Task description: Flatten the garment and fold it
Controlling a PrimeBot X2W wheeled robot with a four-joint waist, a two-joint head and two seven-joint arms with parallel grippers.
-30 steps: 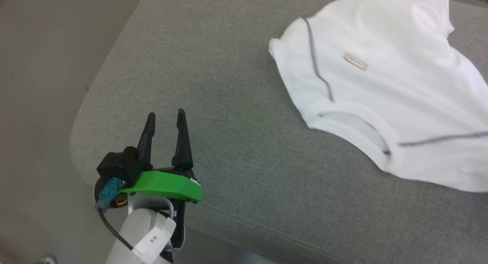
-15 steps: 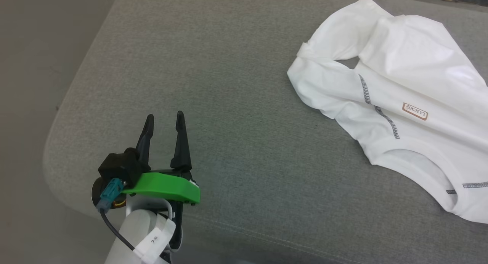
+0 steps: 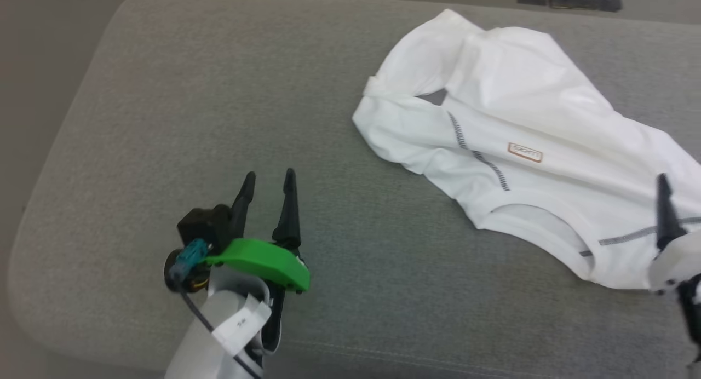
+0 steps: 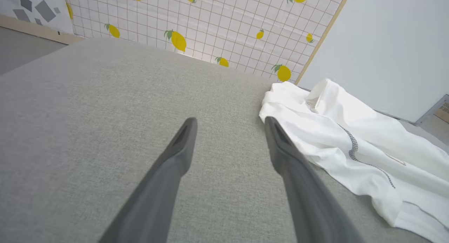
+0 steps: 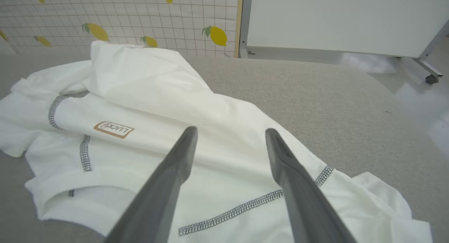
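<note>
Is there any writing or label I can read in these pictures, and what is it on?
"LUCKY": on the brown-bordered patch sewn to the white T-shirt, seen upside down in the right wrist view.
White tag on the left forearm: marks too small to read.

Staged test room, grey upholstered cushion (image 3: 219, 94), lemon-print grid backdrop (image 4: 210, 18), white wheeled partition (image 5: 333, 18)

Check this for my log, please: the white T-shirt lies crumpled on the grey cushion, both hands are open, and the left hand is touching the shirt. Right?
Not quite. The left hand touches nothing: the head view shows it over bare grey cushion, well apart from the T-shirt. The shirt is crumpled, and the right hand is open too.
</note>
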